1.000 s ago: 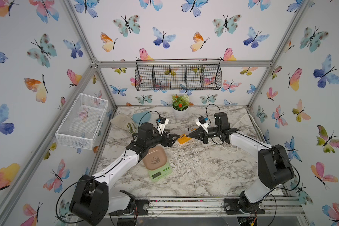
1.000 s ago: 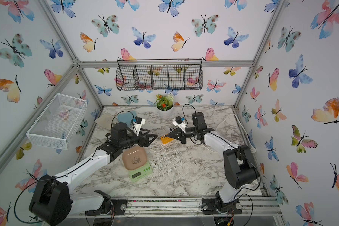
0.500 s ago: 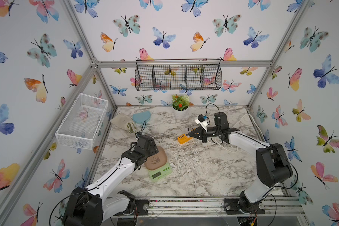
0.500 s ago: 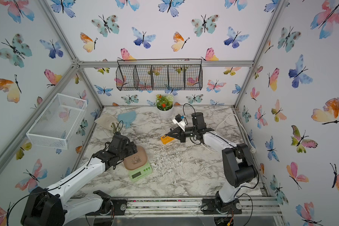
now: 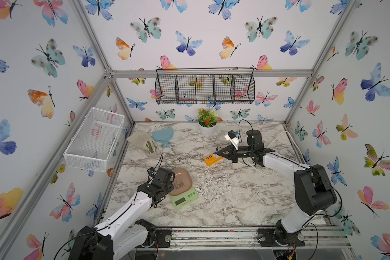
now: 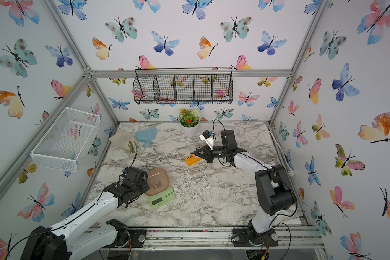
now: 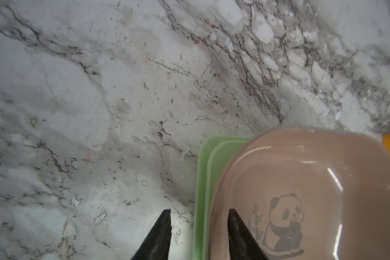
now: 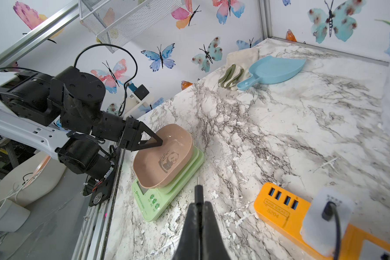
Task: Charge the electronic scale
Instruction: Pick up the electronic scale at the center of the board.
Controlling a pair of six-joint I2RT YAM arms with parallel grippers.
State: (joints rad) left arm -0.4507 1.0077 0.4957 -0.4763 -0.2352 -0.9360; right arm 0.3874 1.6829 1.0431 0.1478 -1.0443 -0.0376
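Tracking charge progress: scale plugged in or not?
Not plugged in. No cable reaches the electronic scale; the black plug sticks out of the shut right gripper, clear of the scale.

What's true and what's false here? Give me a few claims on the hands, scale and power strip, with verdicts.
The left hand straddles the rim of the tray on the scale. True.
The right hand is open and empty. False: it is shut on a thin black plug.
The power strip touches the scale. False: bare table lies between them.
A white charger with a black cable sits on the orange power strip. True.
The flower pot lies tipped over. False: it stands upright on the table.
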